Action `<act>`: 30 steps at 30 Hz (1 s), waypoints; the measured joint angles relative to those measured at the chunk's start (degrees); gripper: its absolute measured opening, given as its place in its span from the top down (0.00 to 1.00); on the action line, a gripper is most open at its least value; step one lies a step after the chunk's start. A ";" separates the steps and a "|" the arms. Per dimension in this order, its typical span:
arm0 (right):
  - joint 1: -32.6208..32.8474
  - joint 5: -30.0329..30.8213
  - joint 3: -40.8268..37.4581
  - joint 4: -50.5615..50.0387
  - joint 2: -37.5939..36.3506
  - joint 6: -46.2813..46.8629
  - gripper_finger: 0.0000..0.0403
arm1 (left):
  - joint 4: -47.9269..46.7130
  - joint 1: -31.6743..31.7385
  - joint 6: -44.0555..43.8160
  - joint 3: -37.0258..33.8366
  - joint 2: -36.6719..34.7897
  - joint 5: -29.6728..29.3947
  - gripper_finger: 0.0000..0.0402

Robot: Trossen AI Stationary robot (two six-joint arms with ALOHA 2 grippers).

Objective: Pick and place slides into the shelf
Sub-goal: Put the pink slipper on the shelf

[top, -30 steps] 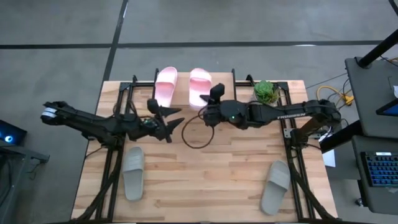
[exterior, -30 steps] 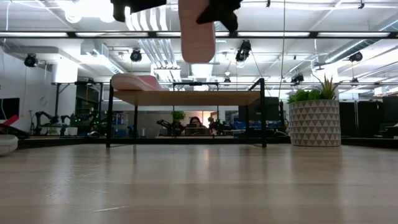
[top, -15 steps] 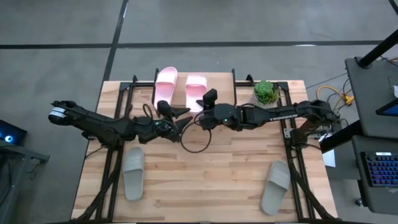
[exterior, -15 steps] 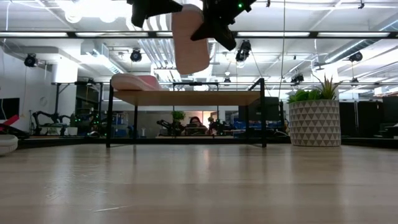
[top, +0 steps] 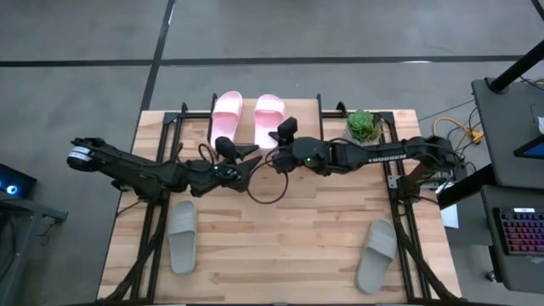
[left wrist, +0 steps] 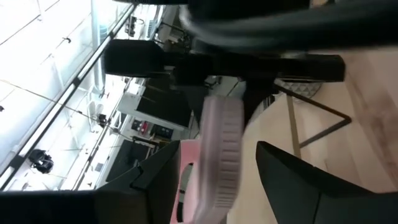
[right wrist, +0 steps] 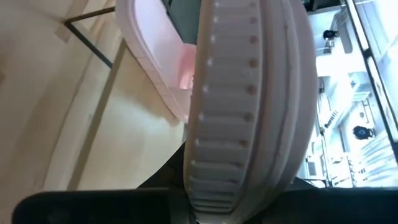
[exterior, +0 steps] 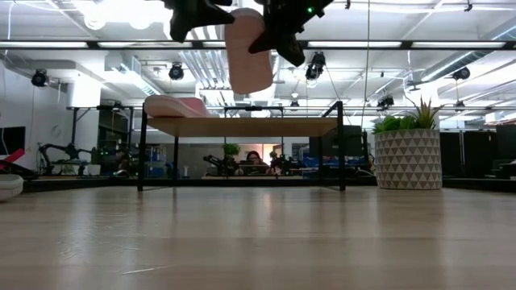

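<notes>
One pink slide lies flat on the shelf at the table's far edge. Above the shelf's middle, my right gripper is shut on the second pink slide, which hangs high in the low view. My left gripper stands open just left of and nearer than that slide. In the left wrist view the slide shows farther off, between its spread fingers, apart from them. Two grey slides lie soles down on the near part of the table. My right gripper pinches the pink slide at its near end, coming about level from the table's right. The slide itself hides the fingertips. The slide is lifted clear above the shelf and tilted, its ribbed sole turned toward the near side.
A potted plant stands right of the shelf, seen also in the low view. A dark cable loop hangs under the two grippers. The shelf's thin black legs stand on the wooden table.
My left gripper has moved toward the table's right, closer to the held slide, rolling a little, and stayed open. My right gripper has sunk slightly and rolled, so the pink slide has shifted a little left and tipped. The slide on the shelf has stayed put.
</notes>
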 joint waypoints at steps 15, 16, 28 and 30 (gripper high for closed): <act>0.08 -0.42 -0.04 0.33 0.00 -0.73 0.85 | -7.25 1.92 0.05 7.56 7.03 -3.54 0.52; 0.08 -0.42 -0.04 0.32 0.00 -0.71 0.85 | -7.21 1.92 0.16 8.13 7.83 -3.61 0.52; 0.08 -0.39 -0.04 0.08 -0.02 -0.60 0.85 | -9.86 2.01 0.09 11.95 11.20 -7.93 0.54; 0.10 -0.39 -0.04 0.02 -0.02 -0.60 0.85 | -9.85 2.02 0.09 11.95 11.16 -8.02 0.58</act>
